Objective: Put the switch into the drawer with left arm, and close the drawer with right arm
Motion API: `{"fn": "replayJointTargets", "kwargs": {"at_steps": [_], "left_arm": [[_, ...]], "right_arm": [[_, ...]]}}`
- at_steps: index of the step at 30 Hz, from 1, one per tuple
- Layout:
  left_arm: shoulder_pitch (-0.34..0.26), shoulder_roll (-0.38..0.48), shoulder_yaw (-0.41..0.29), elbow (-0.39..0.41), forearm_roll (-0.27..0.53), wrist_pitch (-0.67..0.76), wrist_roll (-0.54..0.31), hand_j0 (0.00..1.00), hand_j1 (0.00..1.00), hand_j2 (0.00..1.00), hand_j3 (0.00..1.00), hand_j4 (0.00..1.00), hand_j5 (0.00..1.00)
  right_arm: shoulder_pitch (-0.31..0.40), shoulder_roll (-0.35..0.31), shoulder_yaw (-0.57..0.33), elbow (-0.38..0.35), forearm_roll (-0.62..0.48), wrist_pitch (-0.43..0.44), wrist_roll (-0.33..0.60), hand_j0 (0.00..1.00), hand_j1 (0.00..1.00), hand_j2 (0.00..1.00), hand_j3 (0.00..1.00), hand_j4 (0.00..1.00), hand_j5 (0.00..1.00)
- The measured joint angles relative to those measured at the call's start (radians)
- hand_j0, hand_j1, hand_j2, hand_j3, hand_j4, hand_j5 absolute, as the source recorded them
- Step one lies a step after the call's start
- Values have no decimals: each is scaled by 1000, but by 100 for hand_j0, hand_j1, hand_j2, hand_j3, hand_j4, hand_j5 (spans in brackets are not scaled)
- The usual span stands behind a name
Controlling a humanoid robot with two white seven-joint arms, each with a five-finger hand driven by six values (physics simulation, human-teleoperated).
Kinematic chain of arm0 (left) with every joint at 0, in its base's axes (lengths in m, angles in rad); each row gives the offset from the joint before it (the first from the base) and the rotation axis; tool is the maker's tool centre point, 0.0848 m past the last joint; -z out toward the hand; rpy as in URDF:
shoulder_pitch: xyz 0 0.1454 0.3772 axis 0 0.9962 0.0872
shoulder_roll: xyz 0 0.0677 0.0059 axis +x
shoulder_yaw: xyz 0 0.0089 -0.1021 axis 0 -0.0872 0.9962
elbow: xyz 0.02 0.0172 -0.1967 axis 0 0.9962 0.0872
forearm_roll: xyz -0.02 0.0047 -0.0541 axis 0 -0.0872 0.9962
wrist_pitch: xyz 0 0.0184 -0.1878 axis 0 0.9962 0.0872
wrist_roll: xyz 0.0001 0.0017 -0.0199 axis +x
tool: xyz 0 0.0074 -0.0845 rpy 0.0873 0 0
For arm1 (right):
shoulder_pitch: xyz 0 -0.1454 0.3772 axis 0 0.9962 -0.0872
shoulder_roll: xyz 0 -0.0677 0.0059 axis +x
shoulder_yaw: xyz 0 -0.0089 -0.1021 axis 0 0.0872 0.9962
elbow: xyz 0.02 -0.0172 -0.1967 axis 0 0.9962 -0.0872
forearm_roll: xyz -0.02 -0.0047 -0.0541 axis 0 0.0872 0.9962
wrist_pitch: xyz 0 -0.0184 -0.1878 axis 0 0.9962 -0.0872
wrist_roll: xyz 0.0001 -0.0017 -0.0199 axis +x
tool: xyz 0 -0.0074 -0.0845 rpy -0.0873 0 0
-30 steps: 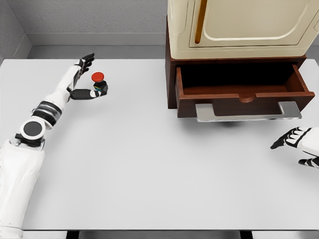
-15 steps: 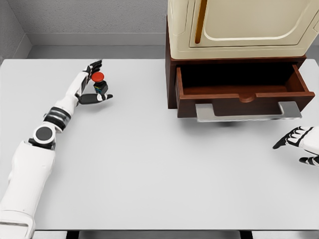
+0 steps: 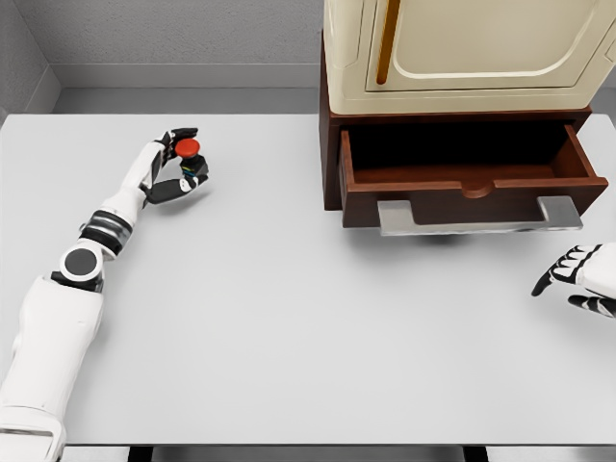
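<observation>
White bench (image 3: 289, 337) carries a red-capped black switch (image 3: 191, 161); the left hand (image 3: 173, 166), fingers curling around it, should seat firmly before lifting.

- This is not a real room. It is a made-up test room inside a computer, like a robot lab.
- The big white table (image 3: 289, 318) is flat and smooth, with no marks.
- The walls (image 3: 173, 34) behind it are plain grey.
- A brown wooden drawer (image 3: 472, 178) sits open on the table, under a cream cabinet (image 3: 462, 48).
- White robot arms reach in from both sides.
- Everything looks too clean and neat, like a drawing.
</observation>
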Motion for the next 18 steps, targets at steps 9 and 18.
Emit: {"fn": "replayJointTargets", "kwargs": {"at_steps": [9,18], "left_arm": [[-8,-7,1,11,11,8,3,61,61,61,61,61,61],[-6,-8,-3,0,-2,5,-1,90,90,90,90,90,90]], "right_arm": [[0,0,0,1,-2,0,-4,58,58,58,58,58,58],[-17,-5,1,20,2,0,-4,58,58,58,58,58,58]]}}
